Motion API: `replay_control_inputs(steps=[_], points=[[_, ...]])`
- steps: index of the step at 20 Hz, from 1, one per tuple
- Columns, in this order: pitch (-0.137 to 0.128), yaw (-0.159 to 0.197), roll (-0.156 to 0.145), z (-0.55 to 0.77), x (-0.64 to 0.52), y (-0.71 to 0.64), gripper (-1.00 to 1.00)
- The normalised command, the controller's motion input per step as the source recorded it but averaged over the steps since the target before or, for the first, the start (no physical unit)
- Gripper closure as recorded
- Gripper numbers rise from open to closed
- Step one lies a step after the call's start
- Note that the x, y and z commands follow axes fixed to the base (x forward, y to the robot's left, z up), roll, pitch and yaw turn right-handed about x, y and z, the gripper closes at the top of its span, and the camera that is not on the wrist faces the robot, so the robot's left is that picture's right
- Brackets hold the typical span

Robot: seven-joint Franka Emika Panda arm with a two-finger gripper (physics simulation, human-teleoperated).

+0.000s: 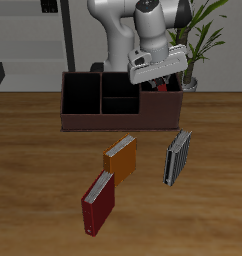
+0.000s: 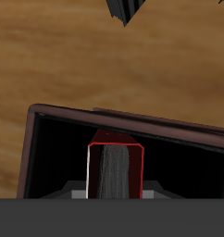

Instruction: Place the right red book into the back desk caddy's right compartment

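My gripper (image 1: 159, 76) is shut on the right red book (image 1: 165, 85) and holds it upright over one end of the back desk caddy (image 1: 93, 118), a long dark-brown box. In the wrist view the book (image 2: 114, 171) shows end-on, with its red cover and white pages. Its lower end is inside the right compartment (image 2: 58, 153), between the caddy's dark walls. The gripper (image 2: 114, 192) pinches it from both sides. How deep the book reaches is hidden.
An orange book (image 1: 121, 158), the twin dark-red book (image 1: 98, 200) and a grey book (image 1: 177, 157) lie on the table in front of the caddy. The grey book also shows in the wrist view (image 2: 128, 9). A potted plant (image 1: 198, 40) stands behind the caddy.
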Motion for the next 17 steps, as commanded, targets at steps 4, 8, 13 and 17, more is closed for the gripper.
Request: replay_control_inputs(steps=[4,8,13,17], points=[[0.081,-0.022,0.046,-0.23,-0.02,-0.05,-1.0],[-0.008,-0.021,-0.01,0.14,-0.03,-0.09,-1.0],[-0.022,0.003,0.006,0.13,-0.04,0.0,-1.0],[-0.021,0.006,0.004,0.12,0.02,0.0,-1.0]])
